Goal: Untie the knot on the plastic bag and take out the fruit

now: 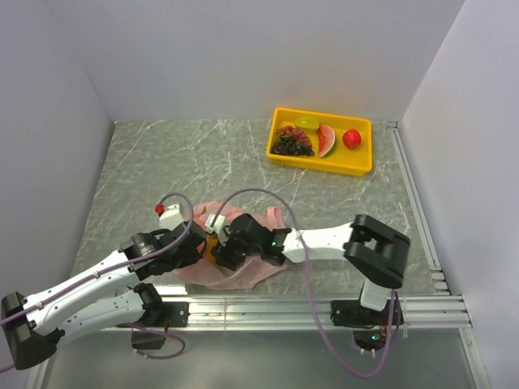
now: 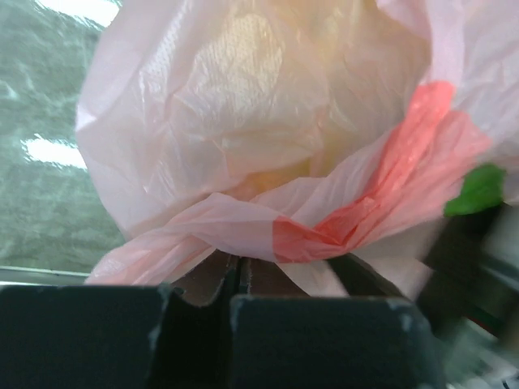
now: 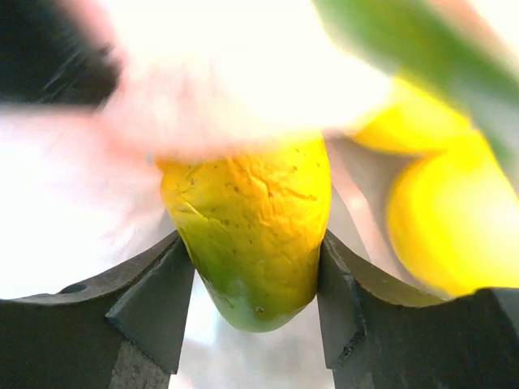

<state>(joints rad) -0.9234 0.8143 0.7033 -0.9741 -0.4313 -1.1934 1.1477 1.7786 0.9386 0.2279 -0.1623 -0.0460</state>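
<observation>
Overexposed, blurred plastic bag (image 3: 243,89) — yellow fruit (image 3: 454,219) cut off at right edge.

Pink plastic bag (image 2: 243,146), yellow-green fruit (image 3: 251,235), yellow tray (image 1: 320,165).

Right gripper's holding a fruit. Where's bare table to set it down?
Bare table runs from the left wall to the yellow tray, behind the plastic bag. A narrower patch lies between the tray and the right arm. The tray's near-right corner, by the red fruit, has room. Crowded: the bag, both arms on it.
</observation>
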